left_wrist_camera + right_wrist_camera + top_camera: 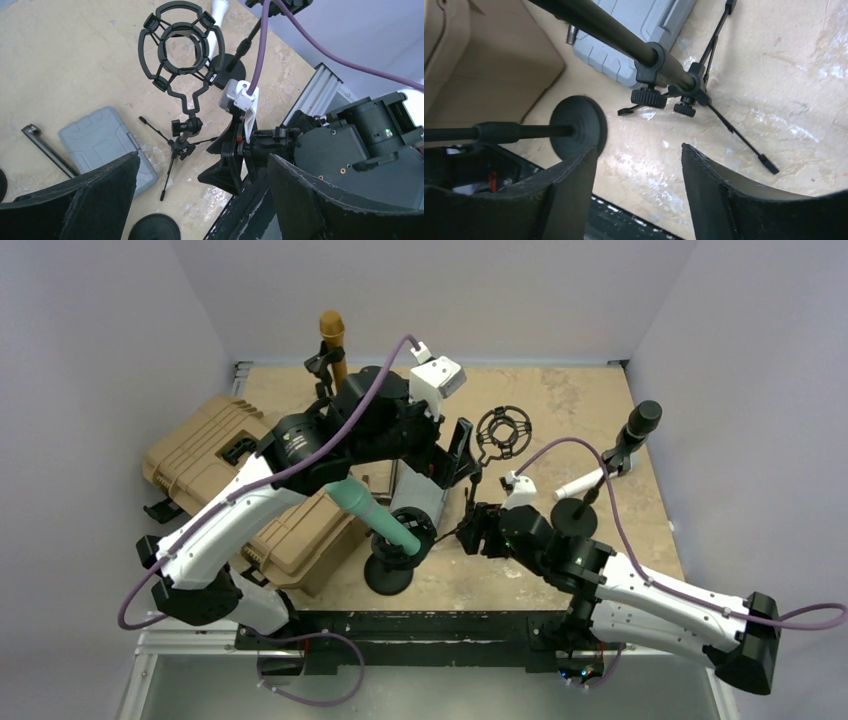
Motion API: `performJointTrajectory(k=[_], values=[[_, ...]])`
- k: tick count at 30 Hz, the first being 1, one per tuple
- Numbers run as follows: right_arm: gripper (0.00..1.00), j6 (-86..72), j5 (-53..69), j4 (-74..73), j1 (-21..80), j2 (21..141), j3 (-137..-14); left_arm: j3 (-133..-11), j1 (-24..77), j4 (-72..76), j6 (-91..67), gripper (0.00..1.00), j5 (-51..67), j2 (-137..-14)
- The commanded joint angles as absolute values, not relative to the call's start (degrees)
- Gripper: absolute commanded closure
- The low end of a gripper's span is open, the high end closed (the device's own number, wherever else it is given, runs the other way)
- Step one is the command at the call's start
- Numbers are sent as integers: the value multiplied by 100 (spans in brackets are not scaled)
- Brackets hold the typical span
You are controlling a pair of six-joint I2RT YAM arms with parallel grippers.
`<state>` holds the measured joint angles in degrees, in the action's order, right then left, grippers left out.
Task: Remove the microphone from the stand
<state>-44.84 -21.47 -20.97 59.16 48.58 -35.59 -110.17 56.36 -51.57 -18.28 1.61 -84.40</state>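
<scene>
A teal microphone (372, 512) sits tilted in the clip of a black stand whose round base (390, 577) is near the table's front edge. My right gripper (468, 530) hovers just right of that stand. In the right wrist view it (639, 147) is open with only bare table between its fingers, and the stand's base (576, 125) and pole (499, 132) lie to its left. My left gripper (456, 455) hangs open above the table's middle. In its own view it (202, 200) holds nothing.
An empty shock mount (503, 432) on a small tripod stands at centre. A gold microphone (333, 338) on a stand is at the back. A black microphone (641, 423) on a stand and a white one (580, 483) lying flat are at right. Tan cases (215, 455) lie at left and a grey case (100, 142) near the middle.
</scene>
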Motion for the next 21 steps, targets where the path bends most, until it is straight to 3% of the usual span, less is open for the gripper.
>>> performJointTrajectory(k=[1, 9, 15, 21], values=[[37, -5616, -2101, -2201, 5906, 4278, -3659, -11289, 5662, -5100, -1498, 4, 482, -8007], [45, -6167, -2227, -1391, 5687, 3828, -3211, -10081, 5660, -4223, -993, 1, -318, -6482], [50, -5902, -2265, -1325, 5459, 4211, -3330, -8779, 5663, -3058, -839, 0, -854, -5339], [54, -5726, -2372, -1200, 5352, 4534, -3339, -8438, 5660, -2808, -731, 0, -1108, -4951]])
